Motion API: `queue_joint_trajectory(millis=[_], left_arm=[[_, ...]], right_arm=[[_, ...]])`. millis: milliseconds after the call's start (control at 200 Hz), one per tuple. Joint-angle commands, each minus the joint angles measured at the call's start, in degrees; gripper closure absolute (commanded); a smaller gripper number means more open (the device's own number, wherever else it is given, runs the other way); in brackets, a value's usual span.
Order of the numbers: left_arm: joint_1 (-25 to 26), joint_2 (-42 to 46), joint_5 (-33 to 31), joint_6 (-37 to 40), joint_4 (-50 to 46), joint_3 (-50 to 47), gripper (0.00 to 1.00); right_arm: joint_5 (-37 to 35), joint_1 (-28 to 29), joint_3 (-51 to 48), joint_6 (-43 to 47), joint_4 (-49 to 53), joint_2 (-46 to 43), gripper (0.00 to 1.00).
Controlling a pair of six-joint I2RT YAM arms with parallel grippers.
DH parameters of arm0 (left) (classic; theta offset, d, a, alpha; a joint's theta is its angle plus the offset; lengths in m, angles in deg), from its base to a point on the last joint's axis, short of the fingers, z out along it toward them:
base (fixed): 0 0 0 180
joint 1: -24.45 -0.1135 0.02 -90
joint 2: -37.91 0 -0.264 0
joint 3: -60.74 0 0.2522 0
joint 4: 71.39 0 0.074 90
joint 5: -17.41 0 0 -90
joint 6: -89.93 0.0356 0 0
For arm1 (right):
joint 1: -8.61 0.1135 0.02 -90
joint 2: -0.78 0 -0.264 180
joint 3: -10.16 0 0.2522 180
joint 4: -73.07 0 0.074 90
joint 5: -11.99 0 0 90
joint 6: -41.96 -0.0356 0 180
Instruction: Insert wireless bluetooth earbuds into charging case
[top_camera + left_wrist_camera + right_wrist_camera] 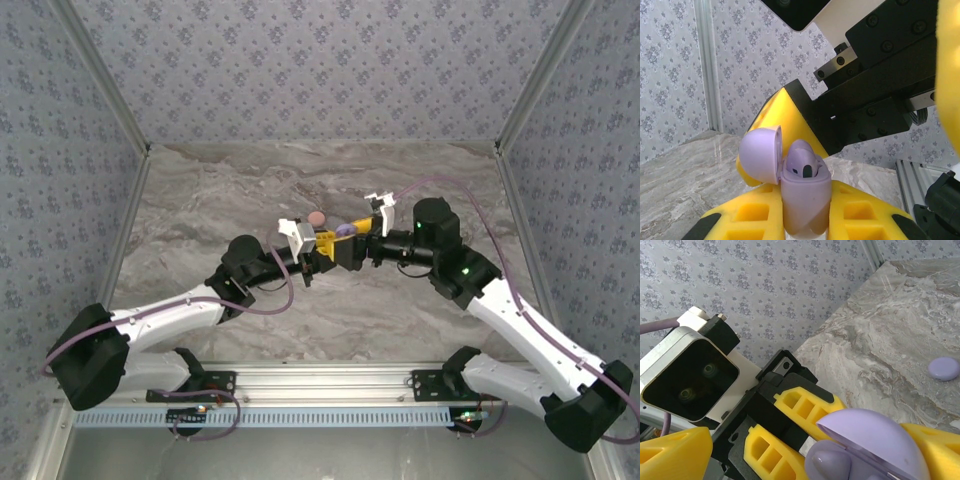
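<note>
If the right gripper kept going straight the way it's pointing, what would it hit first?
The right gripper would most likely meet the open lavender case first, clamped in the left gripper directly ahead.

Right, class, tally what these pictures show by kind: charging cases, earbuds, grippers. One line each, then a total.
Charging cases: 2, the open lavender case held in the left gripper and a round case closed on the table.
Earbuds: 1, a lavender earbud in that open case.
Grippers: 2, left gripper and open right gripper.
Total: 5.
</note>
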Motion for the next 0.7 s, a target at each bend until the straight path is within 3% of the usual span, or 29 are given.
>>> queue_joint_trajectory(millis=[0,440,515,635,695], left_arm=[[-0.1,-0.5,-1.3,0.0,-1.7,0.8,1.00],[-0.1,-0.4,-1.9,0.1,-2.2,0.8,1.00],[-0.2,0.5,-4.0,0.2,-4.2,0.8,1.00],[-2.4,2.4,-6.0,-1.5,-12.8,1.9,1.00],[-4.6,3.3,-5.8,-4.0,-17.6,2.0,1.00]], right_arm=[[2.4,0.2,2.5,2.1,-1.7,-3.3,0.04],[-2.1,0.1,2.5,5.0,3.1,-4.1,0.02],[-8.4,0.1,4.0,5.8,8.2,-4.1,0.00],[-24.1,-0.6,7.2,5.5,19.4,-3.7,0.00],[-26.8,-2.2,8.2,4.2,22.5,-3.4,0.00]])
